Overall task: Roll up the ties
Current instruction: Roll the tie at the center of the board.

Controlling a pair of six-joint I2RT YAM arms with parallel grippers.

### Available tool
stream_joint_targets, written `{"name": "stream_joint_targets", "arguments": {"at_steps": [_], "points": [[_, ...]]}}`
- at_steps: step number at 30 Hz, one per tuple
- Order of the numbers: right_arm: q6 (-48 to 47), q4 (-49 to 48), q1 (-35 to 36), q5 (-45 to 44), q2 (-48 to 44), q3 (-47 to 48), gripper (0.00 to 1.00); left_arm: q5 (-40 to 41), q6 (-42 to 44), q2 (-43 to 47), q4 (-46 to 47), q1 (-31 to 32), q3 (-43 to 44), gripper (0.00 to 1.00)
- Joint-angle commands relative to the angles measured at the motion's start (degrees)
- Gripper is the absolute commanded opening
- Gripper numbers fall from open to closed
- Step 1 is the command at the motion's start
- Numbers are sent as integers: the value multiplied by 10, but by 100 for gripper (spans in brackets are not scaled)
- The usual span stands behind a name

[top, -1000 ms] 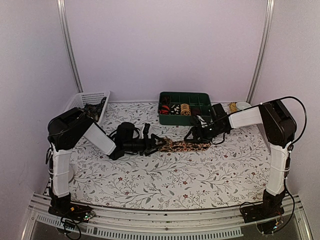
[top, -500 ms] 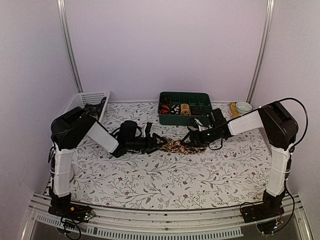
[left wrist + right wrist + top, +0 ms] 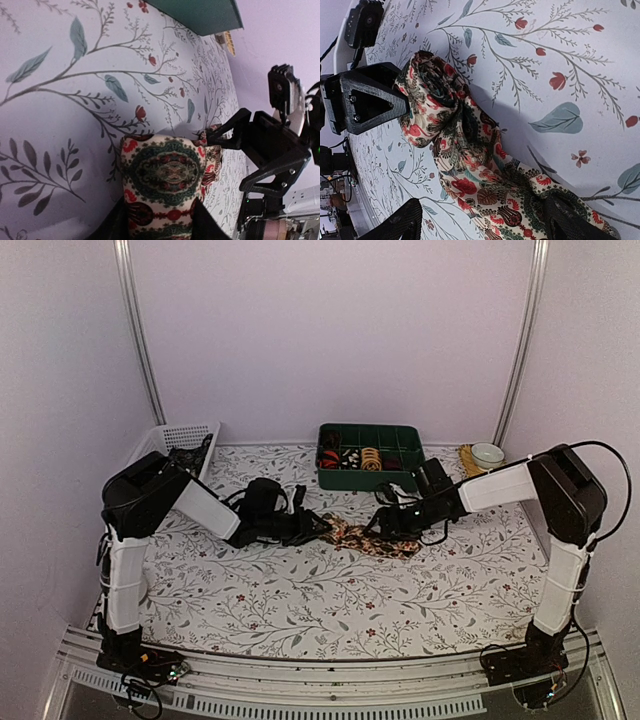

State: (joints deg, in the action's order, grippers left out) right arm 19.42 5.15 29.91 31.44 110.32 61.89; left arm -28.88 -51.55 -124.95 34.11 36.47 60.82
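One dark brown necktie with reddish-cream floral print (image 3: 372, 538) lies bunched on the middle of the floral-patterned tabletop (image 3: 300, 610), running from the left end effector (image 3: 318, 528) toward 3 o'clock. That end effector is clenched on its folded end. The right end effector (image 3: 385, 523) straddles it, released, fingers spread. A second ago the tie lay straighter and the left fingers stood wider.

Left pincer (image 3: 318, 527) closed onto tie (image 3: 372, 538) end; right pincer (image 3: 388, 525) shifted toward the table's front edge; tie bunched shorter.
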Motion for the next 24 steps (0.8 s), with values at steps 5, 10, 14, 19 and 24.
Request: {"name": "stream_joint_targets", "arguments": {"at_steps": [5, 10, 14, 19, 24], "points": [[14, 126, 18, -102, -63, -33, 85, 42, 35, -37, -134, 2, 12, 30], [3, 159, 19, -131, -99, -1, 88, 70, 63, -25, -179, 8, 31, 29], [-1, 166, 19, -132, -126, 27, 89, 130, 110, -13, -257, 20, 65, 29], [-2, 131, 19, -96, -114, 61, 88, 227, 164, -13, -369, 44, 127, 28], [11, 72, 16, -74, -65, 91, 88, 300, 200, -12, -426, 66, 163, 27]]}}
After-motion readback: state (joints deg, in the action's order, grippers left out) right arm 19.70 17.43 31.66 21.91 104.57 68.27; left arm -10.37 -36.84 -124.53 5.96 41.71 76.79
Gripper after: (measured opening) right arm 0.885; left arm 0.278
